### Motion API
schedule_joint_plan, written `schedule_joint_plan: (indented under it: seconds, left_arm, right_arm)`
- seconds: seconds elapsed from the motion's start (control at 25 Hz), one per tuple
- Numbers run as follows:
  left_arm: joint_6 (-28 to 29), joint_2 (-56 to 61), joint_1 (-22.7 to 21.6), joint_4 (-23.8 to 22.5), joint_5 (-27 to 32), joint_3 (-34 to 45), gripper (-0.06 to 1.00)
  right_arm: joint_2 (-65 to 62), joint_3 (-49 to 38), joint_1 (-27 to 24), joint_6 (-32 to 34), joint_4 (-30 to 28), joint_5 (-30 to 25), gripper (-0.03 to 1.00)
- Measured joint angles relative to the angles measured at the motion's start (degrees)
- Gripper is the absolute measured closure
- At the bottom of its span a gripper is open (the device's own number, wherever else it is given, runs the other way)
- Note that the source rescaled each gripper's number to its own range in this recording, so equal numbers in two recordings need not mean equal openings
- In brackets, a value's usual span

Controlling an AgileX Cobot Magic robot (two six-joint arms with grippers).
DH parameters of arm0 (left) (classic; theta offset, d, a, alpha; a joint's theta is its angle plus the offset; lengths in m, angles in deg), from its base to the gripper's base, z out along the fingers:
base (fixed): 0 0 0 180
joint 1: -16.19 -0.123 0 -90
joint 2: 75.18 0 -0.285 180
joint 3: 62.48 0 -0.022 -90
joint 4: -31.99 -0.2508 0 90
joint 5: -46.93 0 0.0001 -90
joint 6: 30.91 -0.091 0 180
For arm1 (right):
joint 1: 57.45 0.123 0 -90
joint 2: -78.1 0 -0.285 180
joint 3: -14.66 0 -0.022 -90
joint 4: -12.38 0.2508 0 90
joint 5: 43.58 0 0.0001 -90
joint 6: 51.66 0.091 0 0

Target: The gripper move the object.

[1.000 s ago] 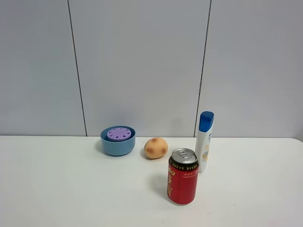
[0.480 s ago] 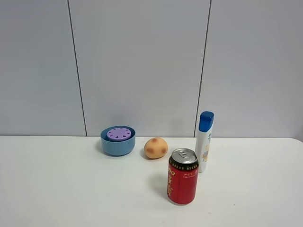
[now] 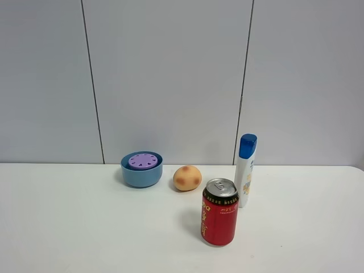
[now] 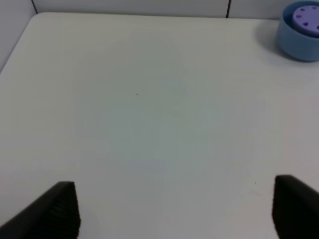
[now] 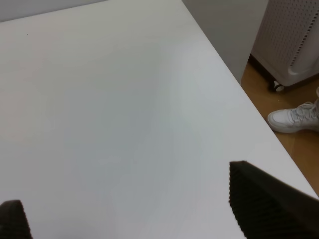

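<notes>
The purple-lidded tub (image 3: 143,161) sits inside a blue bowl (image 3: 141,175) at the back of the white table, left of centre. It also shows in the left wrist view (image 4: 307,14), far off in the bowl (image 4: 298,42). My left gripper (image 4: 174,211) is open and empty over bare table, its black fingertips (image 4: 57,209) wide apart. My right gripper (image 5: 134,209) is open and empty near the table's right edge. Neither arm shows in the exterior high view.
A red can (image 3: 219,212) stands in front of centre. A brown-spotted round object (image 3: 187,178) lies beside the bowl. A white bottle with a blue cap (image 3: 245,170) stands right of it. Off the table's edge (image 5: 234,74) are a white shoe (image 5: 294,119) and a white appliance (image 5: 294,40).
</notes>
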Motion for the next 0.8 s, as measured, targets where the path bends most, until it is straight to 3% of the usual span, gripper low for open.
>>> schedule_joint_plan:
  seconds: [0.8]
  left_arm:
    - [0.02, 0.0, 0.0, -0.07, -0.05, 0.0, 0.74]
  right_arm:
    - [0.0, 0.0, 0.0, 0.0, 0.0, 0.0, -0.03]
